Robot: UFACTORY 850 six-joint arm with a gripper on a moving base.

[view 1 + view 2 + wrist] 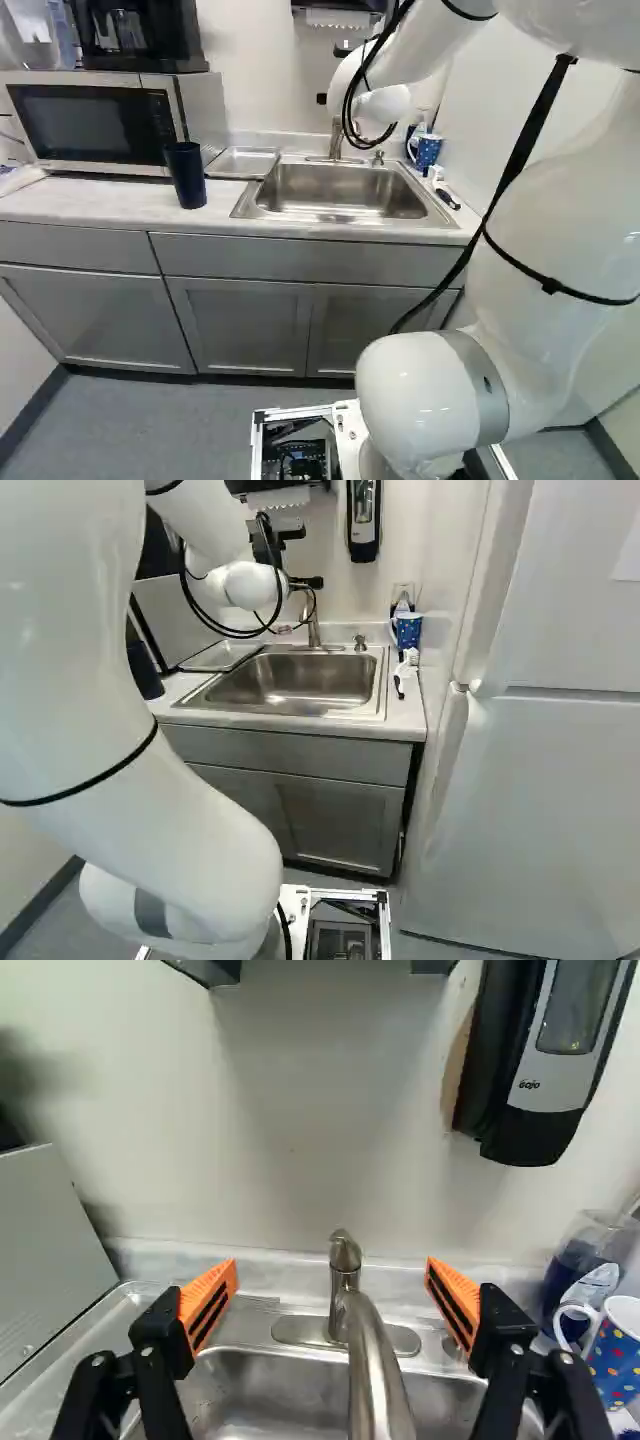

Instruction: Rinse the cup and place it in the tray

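My gripper [268, 542] is up by the back wall over the sink, mostly hidden by the arm. In the wrist view the gripper [331, 1272] stands open, nothing held, with the faucet [345, 1285] showing between its orange pads. A dark blue cup [185, 175] stands upright on the counter by the microwave. Next to it, left of the sink [335, 195] in the left base view, lies a shallow metal tray [243, 162]. A dotted blue mug [407, 630] with a white handle stands at the sink's other side.
The microwave [95, 120] has a black coffee machine [140, 35] on top. A soap dispenser [550, 1060] hangs on the wall. Behind the mug stands a clear bottle of blue liquid [580, 1265]. Brushes [404, 670] lie beside the sink; a white fridge [530, 780] rises at the right base view's right.
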